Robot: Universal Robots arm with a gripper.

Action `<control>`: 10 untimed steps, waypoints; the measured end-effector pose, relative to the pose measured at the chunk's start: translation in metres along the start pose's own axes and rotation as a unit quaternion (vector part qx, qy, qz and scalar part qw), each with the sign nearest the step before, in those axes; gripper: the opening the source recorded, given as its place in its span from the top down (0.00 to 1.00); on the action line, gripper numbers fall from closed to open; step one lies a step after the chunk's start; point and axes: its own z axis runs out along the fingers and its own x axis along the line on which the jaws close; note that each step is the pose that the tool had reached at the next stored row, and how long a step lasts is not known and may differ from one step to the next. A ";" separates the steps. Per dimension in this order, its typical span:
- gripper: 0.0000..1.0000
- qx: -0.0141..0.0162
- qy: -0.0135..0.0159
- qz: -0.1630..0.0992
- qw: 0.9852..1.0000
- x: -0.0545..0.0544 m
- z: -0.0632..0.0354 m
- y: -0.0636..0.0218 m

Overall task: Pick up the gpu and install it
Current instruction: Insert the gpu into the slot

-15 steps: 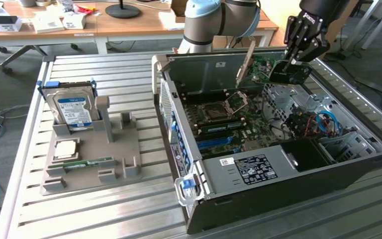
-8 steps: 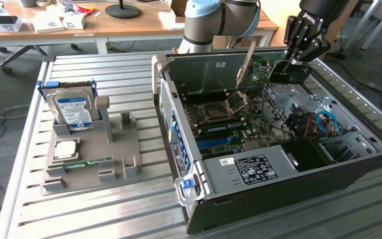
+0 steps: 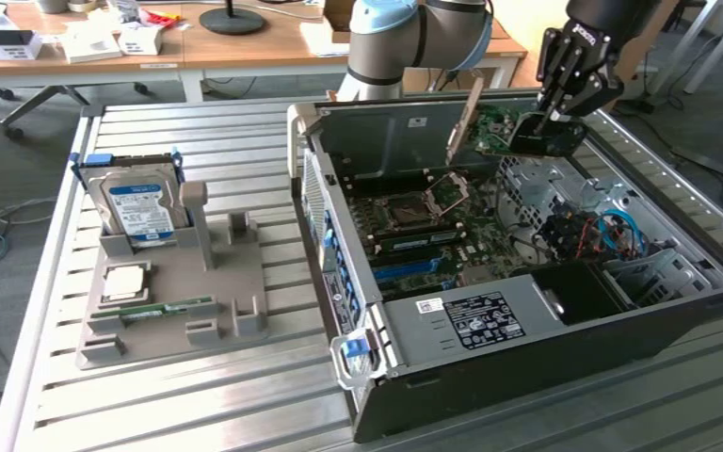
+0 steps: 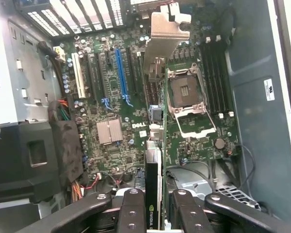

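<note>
My gripper (image 3: 545, 124) is shut on the gpu (image 3: 497, 130), a green card with a dark face and a silvery bracket (image 3: 467, 118). It hangs above the far side of the open computer case (image 3: 488, 377), clear of the motherboard (image 3: 431, 235). In the wrist view the gpu (image 4: 153, 189) shows edge-on between my black fingers (image 4: 131, 211), with its bracket (image 4: 166, 34) pointing away from the camera over the board. The blue expansion slot (image 4: 120, 73) lies beside the card's line, a little apart from it.
A grey holder (image 3: 211, 311) on the slatted table at the exterior view's left carries a blue-labelled hard drive (image 3: 136, 209), a processor (image 3: 125, 281) and a memory stick (image 3: 167, 308). The open CPU socket (image 4: 186, 92), cables (image 3: 587, 231) and case walls surround the board.
</note>
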 end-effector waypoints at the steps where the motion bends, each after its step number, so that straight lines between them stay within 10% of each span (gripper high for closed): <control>1: 0.74 0.000 0.000 -0.001 1.000 0.000 0.0001 0.0001; 10: 0.74 0.009 -0.001 -0.027 1.000 0.001 0.0027 0.0006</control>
